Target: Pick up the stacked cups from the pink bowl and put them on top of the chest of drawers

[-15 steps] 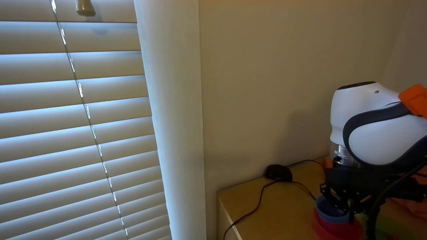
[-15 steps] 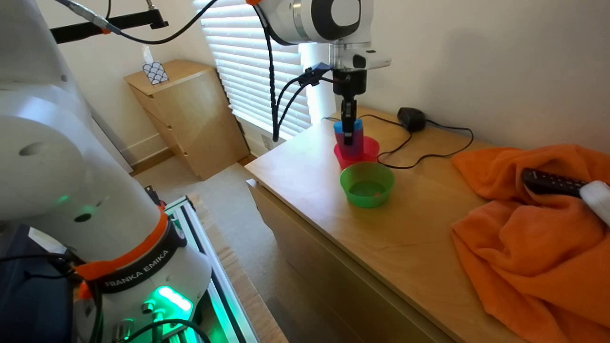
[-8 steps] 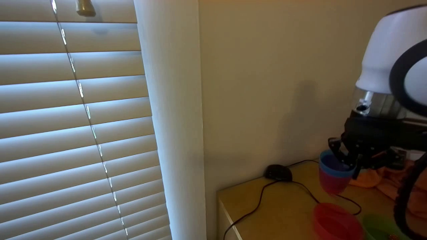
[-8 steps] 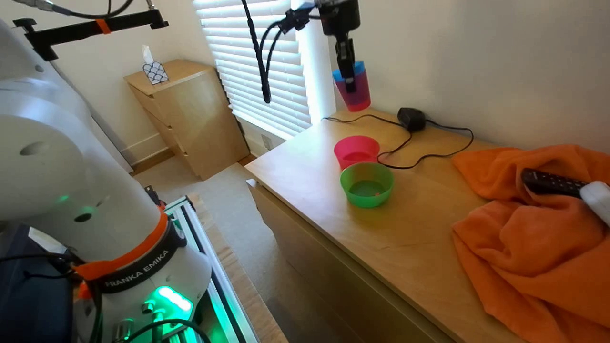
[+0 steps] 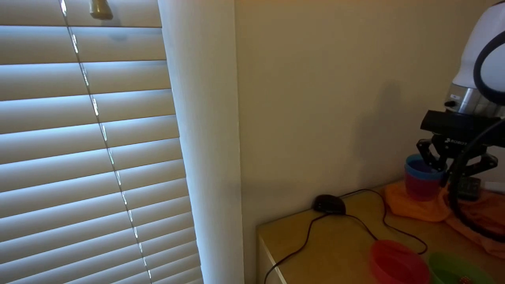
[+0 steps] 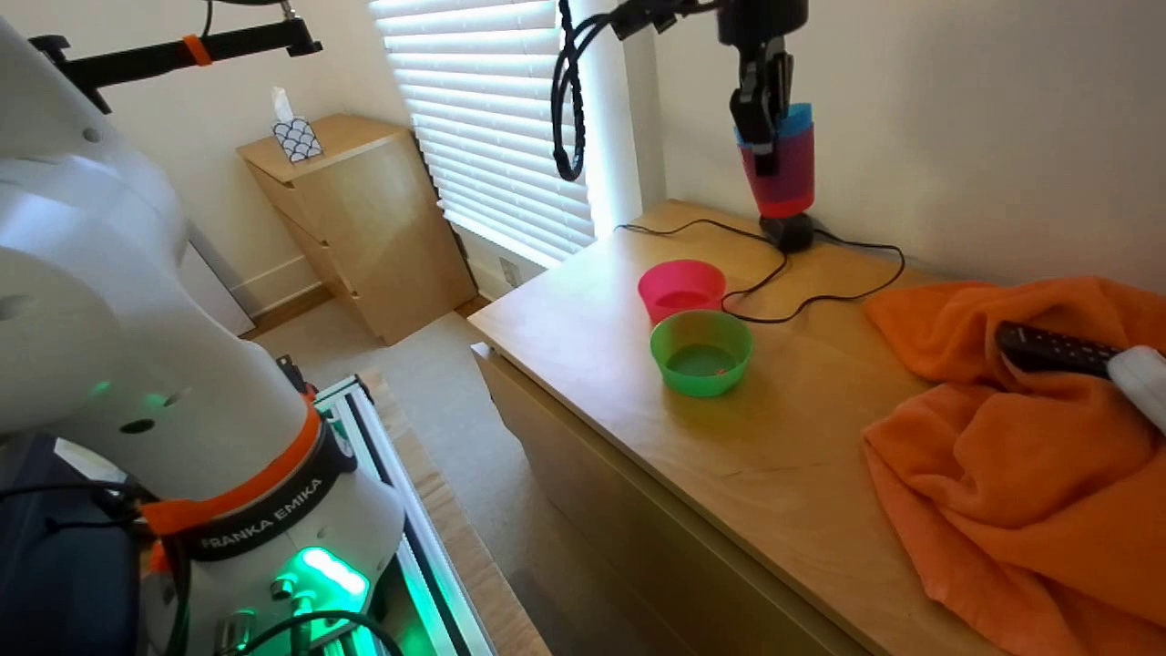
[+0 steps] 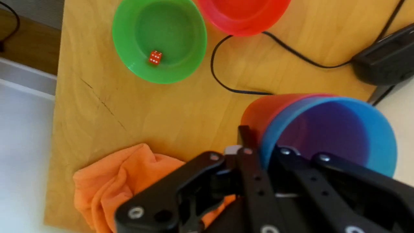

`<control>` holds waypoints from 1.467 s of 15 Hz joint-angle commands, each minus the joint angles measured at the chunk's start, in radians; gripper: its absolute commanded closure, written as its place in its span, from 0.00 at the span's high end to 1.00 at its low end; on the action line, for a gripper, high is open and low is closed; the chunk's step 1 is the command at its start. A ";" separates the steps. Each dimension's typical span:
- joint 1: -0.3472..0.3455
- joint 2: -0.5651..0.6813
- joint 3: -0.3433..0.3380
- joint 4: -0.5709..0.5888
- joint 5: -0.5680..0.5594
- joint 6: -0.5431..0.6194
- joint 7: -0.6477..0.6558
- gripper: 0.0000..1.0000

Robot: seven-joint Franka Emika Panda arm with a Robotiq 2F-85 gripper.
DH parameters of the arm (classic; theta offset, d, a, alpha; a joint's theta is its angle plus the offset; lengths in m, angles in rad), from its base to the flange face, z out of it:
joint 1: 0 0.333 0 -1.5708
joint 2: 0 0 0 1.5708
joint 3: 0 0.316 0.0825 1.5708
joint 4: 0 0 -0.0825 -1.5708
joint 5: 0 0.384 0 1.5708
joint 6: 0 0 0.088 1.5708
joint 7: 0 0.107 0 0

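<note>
The stacked cups [image 6: 791,178], blue at the lip over pink, hang above the counter [image 6: 792,437], leaning slightly in an exterior view. The end effector [image 7: 262,145] has hold of them, pinching their side from inside and out. From the cups in that view, a black corded block [image 6: 786,234] shows at six o'clock; at seven the pink bowl [image 6: 681,284] sits on the counter, with the green bowl [image 6: 700,344] just beside it, at its half past five. I can make out a red die [image 7: 155,57] in the green one. Between four and five o'clock an orange cloth [image 6: 1020,446] lies rumpled, a black remote [image 6: 1057,351] on it.
</note>
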 commanded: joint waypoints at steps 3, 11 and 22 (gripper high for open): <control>-0.019 0.071 -0.059 -0.020 0.142 -0.034 0.083 0.02; -0.032 0.179 -0.090 0.063 0.149 -0.052 -0.010 0.02; -0.090 0.300 -0.162 0.109 0.196 -0.020 -0.589 0.02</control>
